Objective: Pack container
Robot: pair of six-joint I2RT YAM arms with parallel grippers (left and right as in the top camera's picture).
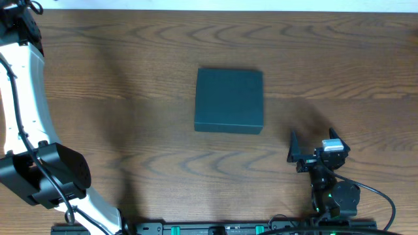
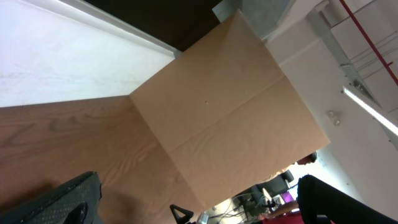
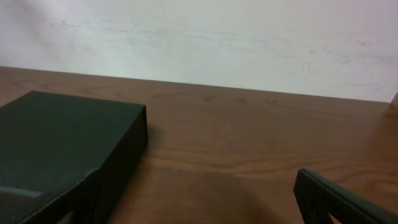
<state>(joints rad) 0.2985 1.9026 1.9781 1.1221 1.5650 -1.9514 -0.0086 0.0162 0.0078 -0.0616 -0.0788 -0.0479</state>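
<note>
The container [image 1: 228, 101] is a dark teal-black rectangular box, lid shut, in the middle of the wooden table. It also shows at the left in the right wrist view [image 3: 62, 137]. My right gripper [image 1: 313, 140] sits to the right of the box and nearer the front edge. It is open and empty, with its fingers wide apart [image 3: 193, 208] and the box just ahead on its left. My left gripper [image 2: 199, 208] is open and empty. It is raised and looks across the table, far from the box. In the overhead view the left arm [image 1: 26, 98] shows at the far left, and the right gripper at the lower right.
A large brown cardboard panel [image 2: 236, 106] stands beyond the table's edge in the left wrist view, with a white wall [image 2: 56, 56] beside it. A white wall [image 3: 217, 43] runs behind the table's far edge in the right wrist view.
</note>
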